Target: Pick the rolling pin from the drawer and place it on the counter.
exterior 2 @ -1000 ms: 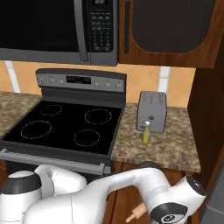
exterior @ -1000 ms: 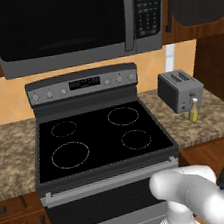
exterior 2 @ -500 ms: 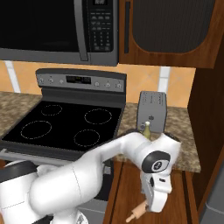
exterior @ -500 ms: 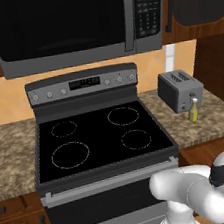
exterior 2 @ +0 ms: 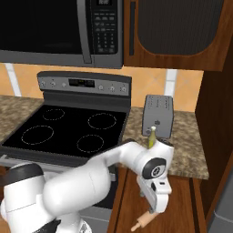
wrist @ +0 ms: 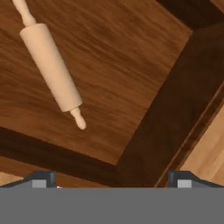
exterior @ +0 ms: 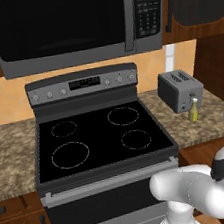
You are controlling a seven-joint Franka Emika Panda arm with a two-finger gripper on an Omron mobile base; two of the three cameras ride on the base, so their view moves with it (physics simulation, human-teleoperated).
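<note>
You are looking down at the rolling pin (wrist: 51,67), a pale tan wooden cylinder with a slim knobbed handle at each end, lying flat and slantwise on the floor of the open drawer (wrist: 131,78). The drawer is reddish-brown wood with streaky grain, and darker walls are meeting at a corner beside the pin. Your gripper (wrist: 111,180) is hanging above it with the jaws spread wide and nothing between them, its fingertips (wrist: 41,179) touching neither pin nor wood.

From the right base view you are seeing one end of the rolling pin (exterior 2: 144,221) poking out below the hand, inside the drawer (exterior 2: 179,205) that is pulled out under the counter (exterior 2: 193,141). That counter is speckled brown-and-beige stone, carrying a grey toaster (exterior 2: 158,115) with a slim yellow-green bottle (exterior 2: 151,136) just in front of it. A black glass stovetop (exterior: 99,136) is sitting beside the counter (exterior: 199,124), with a microwave (exterior: 69,24) mounted above it.
</note>
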